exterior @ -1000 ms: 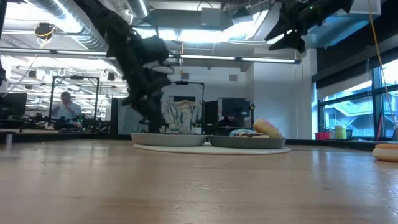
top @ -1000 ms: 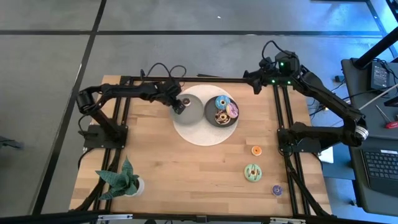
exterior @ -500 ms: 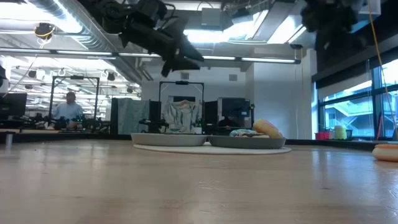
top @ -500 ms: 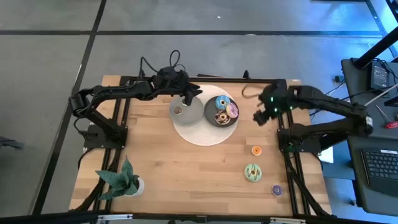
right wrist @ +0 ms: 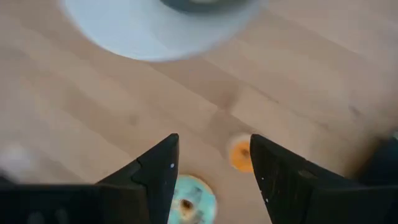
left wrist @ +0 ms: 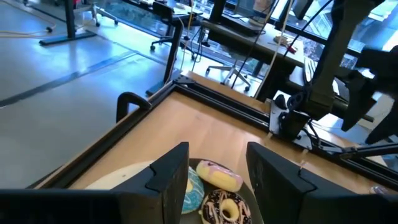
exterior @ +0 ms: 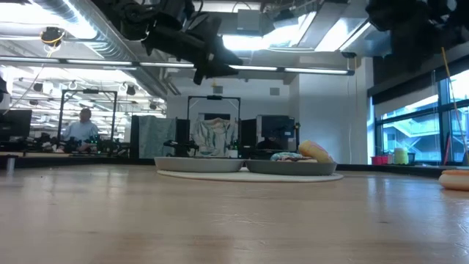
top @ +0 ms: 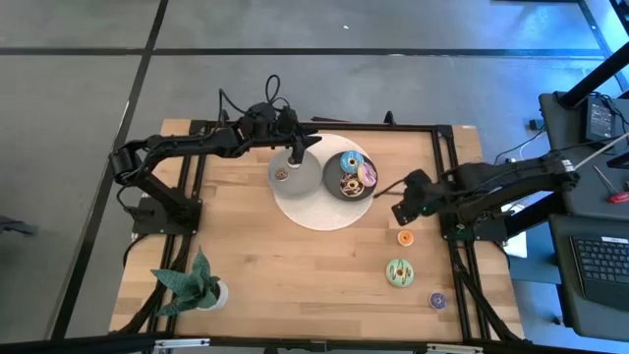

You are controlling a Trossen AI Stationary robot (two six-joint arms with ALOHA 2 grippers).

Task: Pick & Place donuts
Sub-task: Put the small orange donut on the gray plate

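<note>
Donuts [top: 352, 173]: three on right plate [top: 332, 189]; left plate [top: 305, 179] apparently two.

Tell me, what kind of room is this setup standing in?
Probably an open-plan office or robotics lab. Beyond the wooden table, the low view shows desks with monitors, a person seated at a workstation, exposed ceiling ducts and large windows.

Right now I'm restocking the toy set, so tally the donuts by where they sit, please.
Donuts on the left grey plate: 2, small brown and one partly hidden.
Donuts on the right grey plate: 3, blue, pink, brown.
Donuts loose on the table: 3, orange, green, purple.
Total: 8
</note>
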